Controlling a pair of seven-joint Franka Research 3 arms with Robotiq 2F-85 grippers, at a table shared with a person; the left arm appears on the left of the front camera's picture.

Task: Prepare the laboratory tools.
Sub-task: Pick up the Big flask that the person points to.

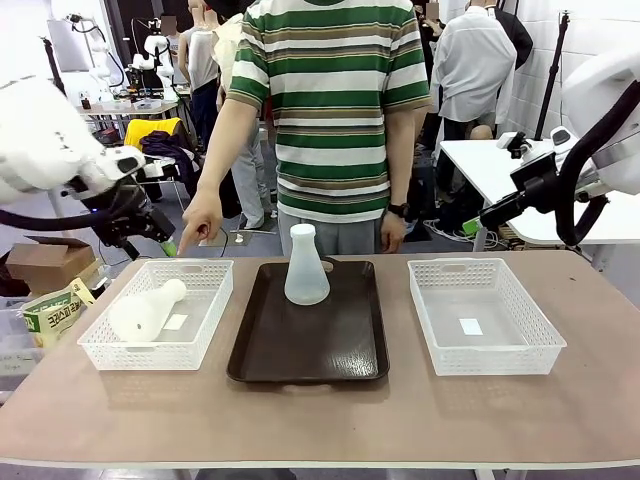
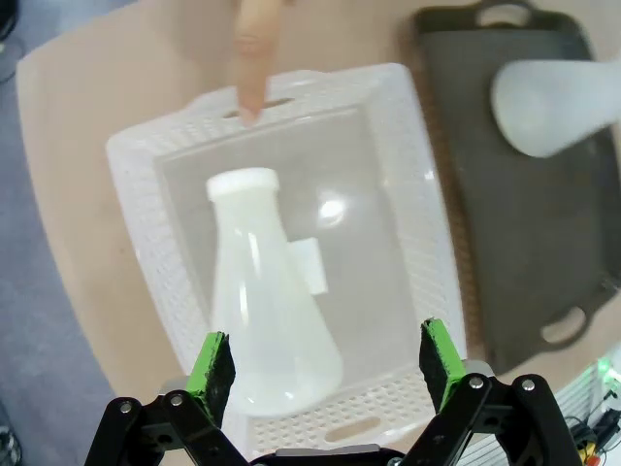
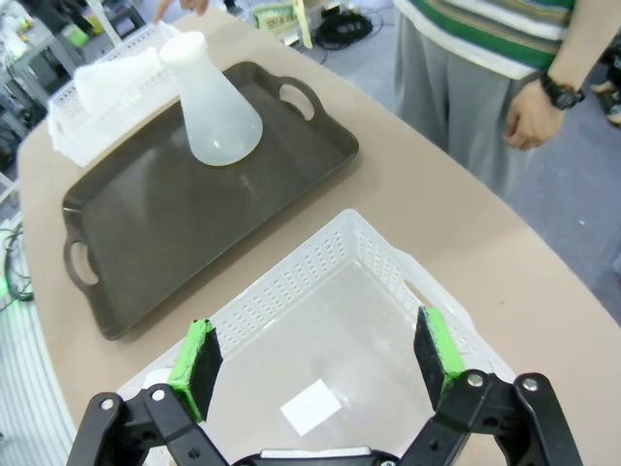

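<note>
We see the lying flask [image 2: 262,291], frosted white, on its side in the left basket [image 2: 320,80], with its neck toward the person. The standing flask [image 1: 305,268] is upright at the far end of the dark tray [image 1: 310,355], mid-surface [image 1: 320,430].

The left claw [image 2: 325,361] hangs above the lying flask with its green pads wide apart, touching nothing. The person's finger [image 2: 254,39] points down at that basket's far rim. The right claw [image 3: 315,359], also wide apart and empty, hovers over the right basket [image 3: 291,282], which holds no flask.

We judge the step in hand to be fetching the lying flask. The next move calls for lowering the left claw and closing it across the flask's rounded body, which may roll.

Each basket floor bears a small white label [image 3: 310,406], blank as far as we can tell. A green packet [image 1: 50,310] at the left edge carries print too small to read.
</note>
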